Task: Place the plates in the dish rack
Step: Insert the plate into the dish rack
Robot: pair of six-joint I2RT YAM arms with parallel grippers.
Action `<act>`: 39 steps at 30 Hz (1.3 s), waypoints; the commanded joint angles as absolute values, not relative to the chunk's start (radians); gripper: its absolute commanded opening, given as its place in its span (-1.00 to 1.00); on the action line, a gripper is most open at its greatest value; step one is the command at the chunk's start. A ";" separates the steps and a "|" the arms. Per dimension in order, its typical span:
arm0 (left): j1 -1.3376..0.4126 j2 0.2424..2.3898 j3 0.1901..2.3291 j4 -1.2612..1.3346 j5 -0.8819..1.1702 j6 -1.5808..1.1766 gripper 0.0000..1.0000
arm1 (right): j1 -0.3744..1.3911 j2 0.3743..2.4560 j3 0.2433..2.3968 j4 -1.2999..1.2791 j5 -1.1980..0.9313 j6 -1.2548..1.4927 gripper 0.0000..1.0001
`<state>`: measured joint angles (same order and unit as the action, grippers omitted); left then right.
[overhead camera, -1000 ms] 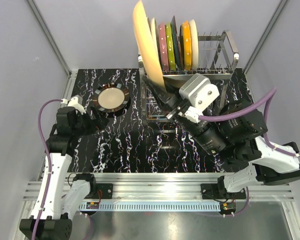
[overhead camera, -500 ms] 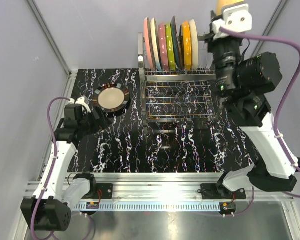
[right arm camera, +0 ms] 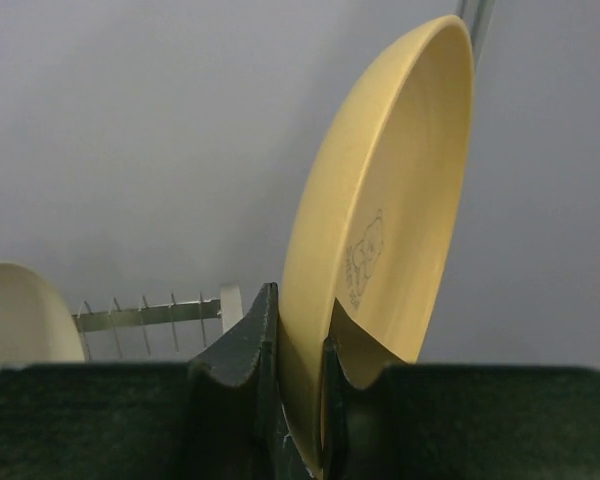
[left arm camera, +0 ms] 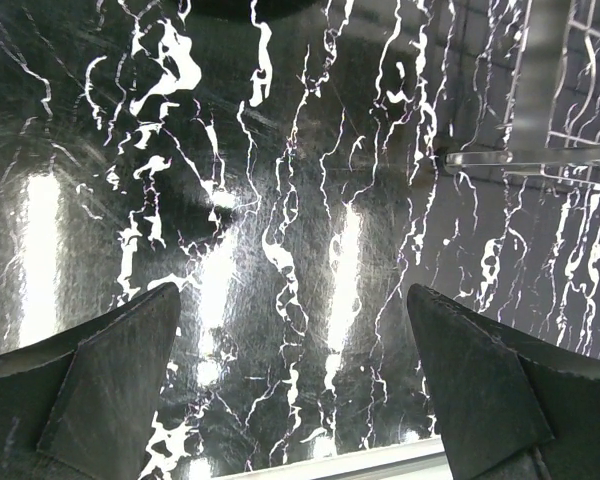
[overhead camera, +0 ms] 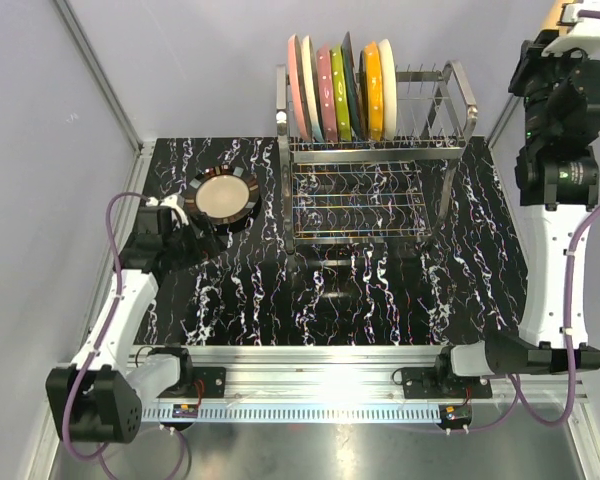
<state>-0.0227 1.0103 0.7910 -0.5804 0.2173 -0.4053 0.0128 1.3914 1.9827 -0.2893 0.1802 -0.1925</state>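
Several plates (overhead camera: 340, 90) stand on edge in the left half of the dish rack's (overhead camera: 435, 150) upper tier. A black-rimmed plate (overhead camera: 223, 198) lies flat on the table, left of the rack. My right gripper (right arm camera: 302, 305) is shut on the rim of a pale yellow plate (right arm camera: 390, 200) held upright, high at the far right, above and beyond the rack's right end. Only a sliver of that plate (overhead camera: 558, 12) shows from above. My left gripper (left arm camera: 292, 300) hovers open over bare table, just below-left of the black-rimmed plate, with nothing between its fingers.
The rack's right-hand tines (right arm camera: 145, 315) stand unfilled beside a cream plate (right arm camera: 20, 310). The rack's lower wire shelf (overhead camera: 355, 205) holds nothing. A rack frame tube (left arm camera: 540, 155) lies to the right of my left gripper. Grey walls enclose the black marbled table (overhead camera: 310, 290).
My right arm has swung the yellow plate from in front of the rack's left end over to the far right top corner. The left arm shifted only slightly.
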 commanded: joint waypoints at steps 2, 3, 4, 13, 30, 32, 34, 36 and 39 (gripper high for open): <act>-0.021 1.072 0.801 -0.492 0.282 -0.373 0.98 | -0.041 1.359 2.014 -0.222 -0.214 0.052 -0.99; -0.021 1.086 0.808 -0.488 0.288 -0.374 0.98 | -0.044 1.371 2.019 -0.207 -0.298 0.067 -0.99; -0.021 1.115 0.822 -0.489 0.293 -0.371 0.98 | -0.046 1.380 2.034 -0.203 -0.323 0.105 -0.99; -0.021 1.186 0.819 -0.469 0.294 -0.351 0.98 | -0.127 1.466 2.007 -0.023 -0.649 0.389 -0.99; -0.021 1.197 0.813 -0.456 0.316 -0.353 0.98 | -0.176 1.559 1.824 0.328 -0.874 0.723 -1.00; -0.021 1.201 0.813 -0.453 0.322 -0.354 0.98 | -0.158 1.555 1.818 0.289 -0.868 0.695 -1.00; -0.021 1.201 0.811 -0.453 0.325 -0.354 0.98 | -0.134 1.555 1.830 0.235 -0.841 0.617 -1.00; -0.023 1.201 0.813 -0.453 0.328 -0.354 0.98 | -0.088 1.559 1.856 0.117 -0.780 0.522 -1.00; -0.021 1.201 0.813 -0.453 0.330 -0.354 0.98 | -0.057 1.559 1.871 0.023 -0.704 0.463 -1.00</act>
